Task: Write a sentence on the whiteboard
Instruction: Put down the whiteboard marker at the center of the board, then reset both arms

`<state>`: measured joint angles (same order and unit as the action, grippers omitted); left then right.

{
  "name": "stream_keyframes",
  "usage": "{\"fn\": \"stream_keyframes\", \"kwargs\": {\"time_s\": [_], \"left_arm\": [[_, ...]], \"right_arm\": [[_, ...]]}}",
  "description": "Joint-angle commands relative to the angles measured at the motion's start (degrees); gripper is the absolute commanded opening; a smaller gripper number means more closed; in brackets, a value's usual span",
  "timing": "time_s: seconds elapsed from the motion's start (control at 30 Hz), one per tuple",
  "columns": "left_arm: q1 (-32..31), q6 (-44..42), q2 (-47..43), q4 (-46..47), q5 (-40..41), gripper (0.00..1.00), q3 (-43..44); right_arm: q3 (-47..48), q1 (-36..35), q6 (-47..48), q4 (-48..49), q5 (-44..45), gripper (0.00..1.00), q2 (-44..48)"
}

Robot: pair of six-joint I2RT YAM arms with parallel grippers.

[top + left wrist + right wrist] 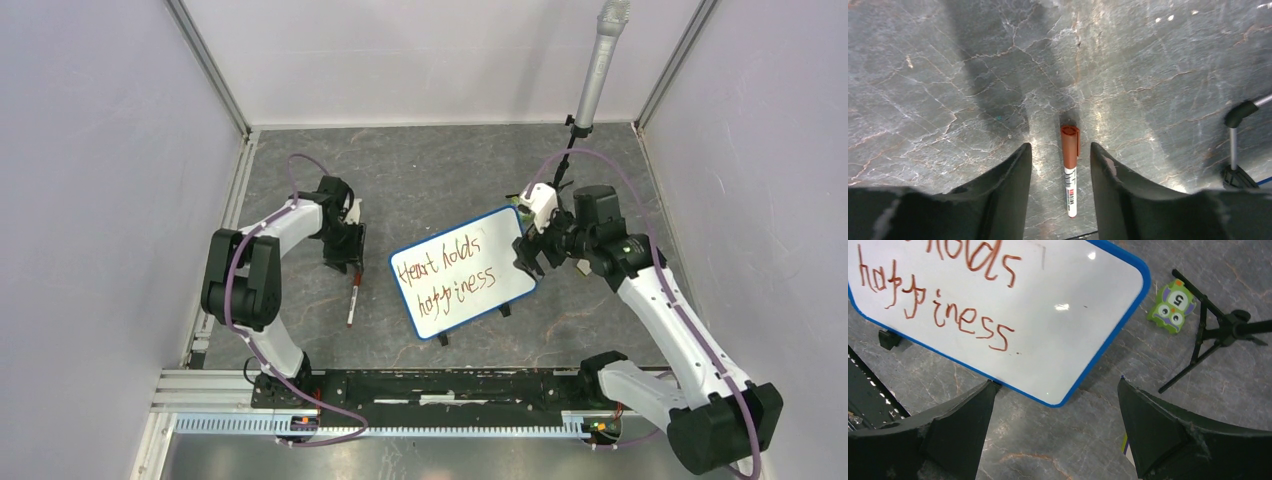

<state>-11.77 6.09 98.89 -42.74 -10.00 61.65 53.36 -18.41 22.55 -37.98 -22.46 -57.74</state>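
The whiteboard [503,283], white with a blue frame, stands tilted at the middle of the table. The sentence [446,270] in reddish-brown letters reads "Heart holds happiness" on two lines. A marker [352,301] with a brown cap lies on the table left of the board. My left gripper [344,262] hovers over it. In the left wrist view the marker [1070,175] lies between the open fingers of the left gripper [1060,146], untouched. My right gripper [526,256] is wide open at the board's right edge. In the right wrist view the right gripper [1057,383] straddles a corner of the whiteboard [1063,345].
A microphone [598,70] on a black tripod [1220,330] stands at the back right, behind the board. A green owl card [1173,305] lies beside it. Grey walls close in the table's left, right and back. A black rail [440,385] runs along the near edge.
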Motion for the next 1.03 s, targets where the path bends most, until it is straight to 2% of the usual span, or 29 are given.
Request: {"fn": "stream_keyframes", "kwargs": {"time_s": [0.0,0.03,0.1,0.17,0.33,0.47,0.5,0.57,0.7,0.83,1.0], "left_arm": [[0.1,-1.7,-4.6,-2.3,-0.1,0.61,5.1],[0.3,-2.1,-5.7,-2.9,-0.7,0.66,6.3],[1.1,-2.7,-7.0,-4.5,-2.5,0.87,9.4],[2.7,-3.1,-7.8,-6.0,-5.1,1.0,13.4],[9.9,-5.0,-7.1,-11.3,-12.9,1.0,25.0],[19.2,-9.9,-4.2,-17.5,-24.4,1.0,35.2],[21.7,-11.0,-3.9,-18.5,-27.7,1.0,36.6],[25.0,-13.6,-3.7,-19.2,-28.3,1.0,37.7],[29.5,-17.7,-4.4,-19.9,-27.2,1.0,35.8],[32.6,-19.0,-6.1,-17.4,-25.9,1.0,30.0],[33.5,-20.1,-6.8,-16.2,-25.4,1.0,26.0]], "right_arm": [[4.0,4.9,2.0,-1.1,-5.0,0.98,-1.0],[4.9,6.1,2.8,-1.6,-5.4,0.98,-1.2],[6.5,8.9,4.2,-2.7,-6.7,0.98,-2.0],[8.2,12.3,5.9,-4.1,-8.8,0.98,-2.9],[12.0,22.1,10.4,-7.5,-13.3,0.98,-5.8],[14.5,30.2,14.1,-9.5,-16.8,0.98,-9.1],[14.8,32.7,15.0,-9.8,-17.7,0.98,-10.0],[15.3,36.6,16.4,-10.2,-18.9,0.98,-11.9],[15.7,42.1,18.9,-10.5,-19.4,0.98,-15.5],[16.9,46.1,20.2,-9.2,-18.9,0.98,-19.2],[16.3,46.8,20.0,-7.2,-17.6,0.98,-21.3]]}}
